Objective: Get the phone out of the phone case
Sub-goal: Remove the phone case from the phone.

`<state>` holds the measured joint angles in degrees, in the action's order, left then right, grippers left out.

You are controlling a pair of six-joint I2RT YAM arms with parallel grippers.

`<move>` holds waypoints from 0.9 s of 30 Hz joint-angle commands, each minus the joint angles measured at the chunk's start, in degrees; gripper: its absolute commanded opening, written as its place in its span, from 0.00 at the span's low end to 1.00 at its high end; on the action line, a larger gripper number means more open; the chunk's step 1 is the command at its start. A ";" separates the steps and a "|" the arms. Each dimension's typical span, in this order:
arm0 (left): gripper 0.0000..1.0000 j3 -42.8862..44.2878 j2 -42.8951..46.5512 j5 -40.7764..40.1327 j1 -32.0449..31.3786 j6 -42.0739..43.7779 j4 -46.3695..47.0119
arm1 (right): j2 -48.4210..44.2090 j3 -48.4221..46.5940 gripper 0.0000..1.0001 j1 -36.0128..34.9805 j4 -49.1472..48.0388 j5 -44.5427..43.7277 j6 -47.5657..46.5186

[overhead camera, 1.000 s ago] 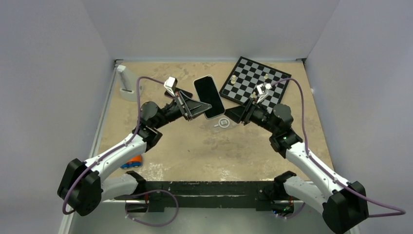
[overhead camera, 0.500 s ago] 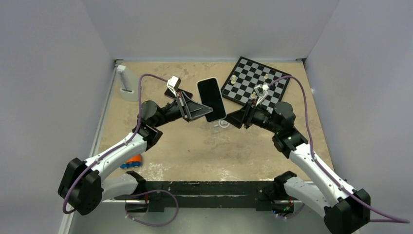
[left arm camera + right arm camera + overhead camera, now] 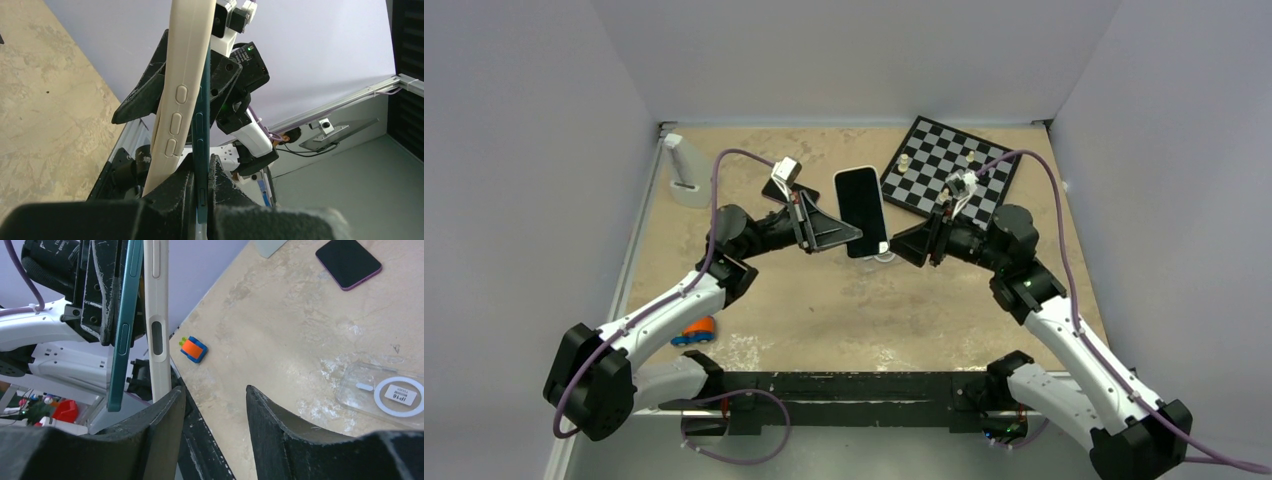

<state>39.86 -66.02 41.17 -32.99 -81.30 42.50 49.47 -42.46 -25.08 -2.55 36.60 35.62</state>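
My left gripper (image 3: 849, 232) is shut on the phone (image 3: 861, 205) and holds it above the table, black screen facing up in the top view. In the left wrist view its teal edge (image 3: 201, 145) is clamped between my fingers, and the cream-white phone case (image 3: 181, 75) is peeled away from it on one side. My right gripper (image 3: 902, 245) is open at the phone's near right corner. In the right wrist view the case (image 3: 156, 315) runs down behind my left finger (image 3: 155, 440), beside the phone's edge (image 3: 122, 330). Nothing is between the jaws.
A clear shell with a white ring mark (image 3: 390, 395) lies on the table under the grippers. A second dark phone (image 3: 776, 190) lies behind the left gripper. A chessboard (image 3: 944, 165) sits back right, a white stand (image 3: 684, 170) back left, an orange-blue toy (image 3: 694, 330) near left.
My left gripper has carried the phone a little toward the near side. My right gripper has stayed at the phone's near right corner, covering the ring-marked shell in the top view.
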 commanded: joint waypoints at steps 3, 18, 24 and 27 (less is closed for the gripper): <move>0.00 3.81 1.59 0.89 0.40 3.30 1.80 | -3.16 -2.40 0.54 -0.21 4.02 -0.96 -2.40; 0.00 3.91 1.31 2.32 0.39 4.29 0.78 | -5.90 -0.81 0.52 -0.14 1.81 2.33 -1.03; 0.00 3.91 0.96 2.23 0.39 4.52 0.97 | -7.45 -0.04 0.52 -0.20 2.37 2.38 -0.81; 0.00 3.59 0.73 2.39 0.45 3.21 2.39 | -6.73 0.11 0.52 -0.15 1.21 3.28 -0.23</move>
<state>40.71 -66.02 43.68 -32.99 -78.17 40.01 42.94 -42.39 -25.12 1.85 37.56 34.74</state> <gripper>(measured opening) 0.096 0.520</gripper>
